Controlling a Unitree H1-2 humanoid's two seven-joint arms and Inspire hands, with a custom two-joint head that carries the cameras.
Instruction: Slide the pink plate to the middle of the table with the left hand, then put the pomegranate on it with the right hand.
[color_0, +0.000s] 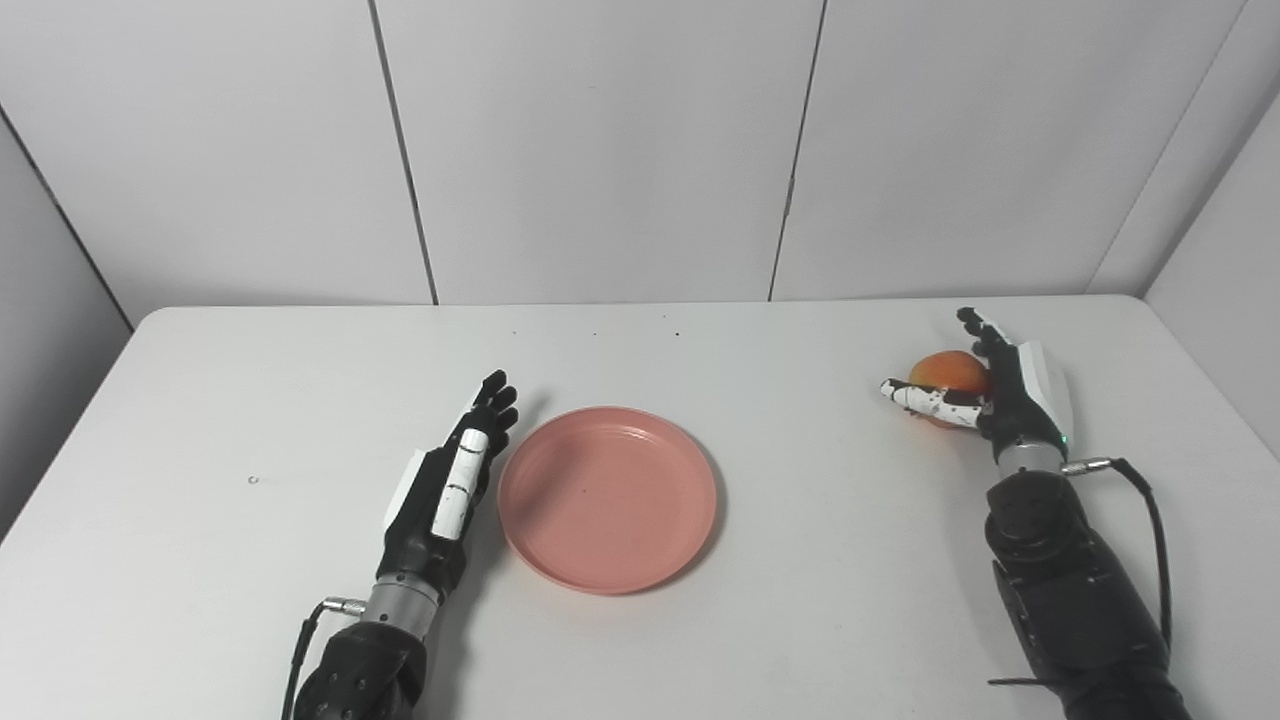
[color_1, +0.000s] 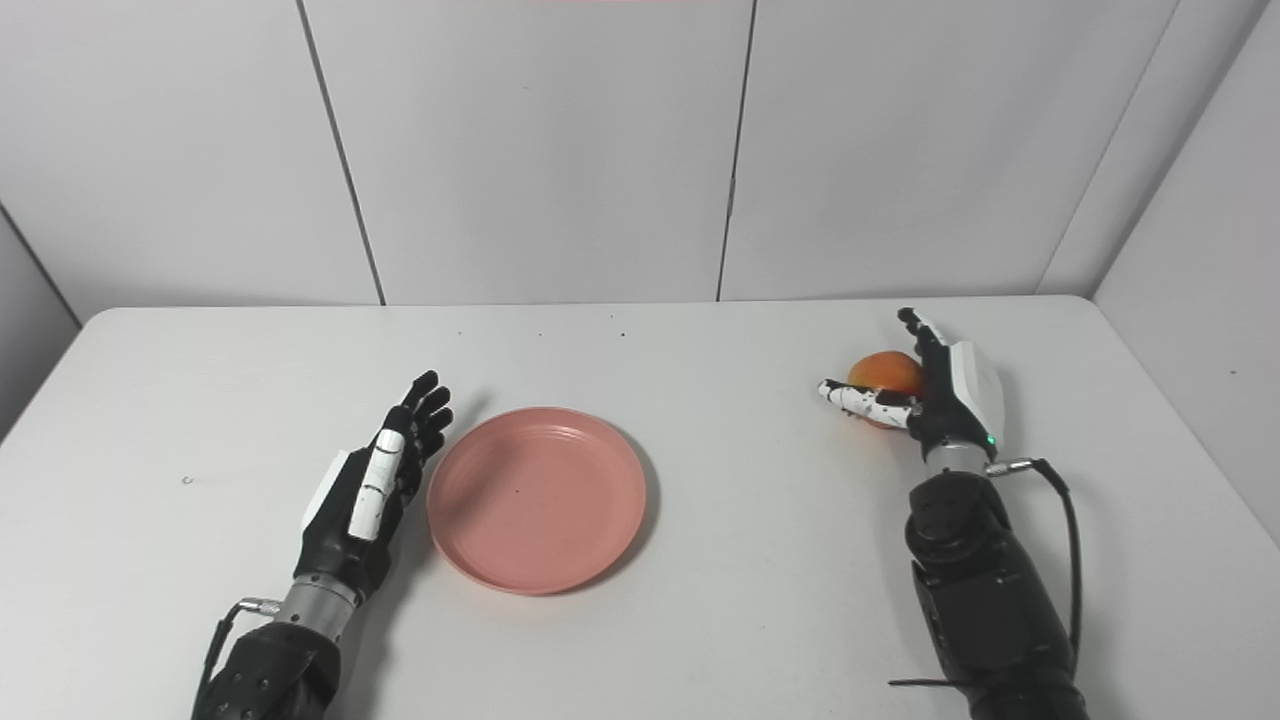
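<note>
Plate (color_0: 607, 498): pink, flat on the white table (color_0: 200, 420), near the middle, slightly toward the near edge; bare inside.
Left hand (color_0: 450, 480): lying edge-on on the table just left of the plate, fingers (color_0: 495, 400) straight and together, pointing away; palm side toward the plate's left rim, close beside it, contact not clear; holding nothing.
Pomegranate (color_0: 948, 372): orange-red, on the table at far right, well apart from the plate.
Right hand (color_0: 1000, 385): cupped round the pomegranate from the right, palm against or just beside the fruit.
Thumb (color_0: 925, 400): stretched leftward across the near side of the fruit, low on it.
Right fingers (color_0: 978, 325): curved over the far right side and top of the fruit, tips apart from the thumb.
Grip: fruit between thumb and fingers; firm clamp or loose cradle cannot be told; fruit apparently resting on the table.
</note>
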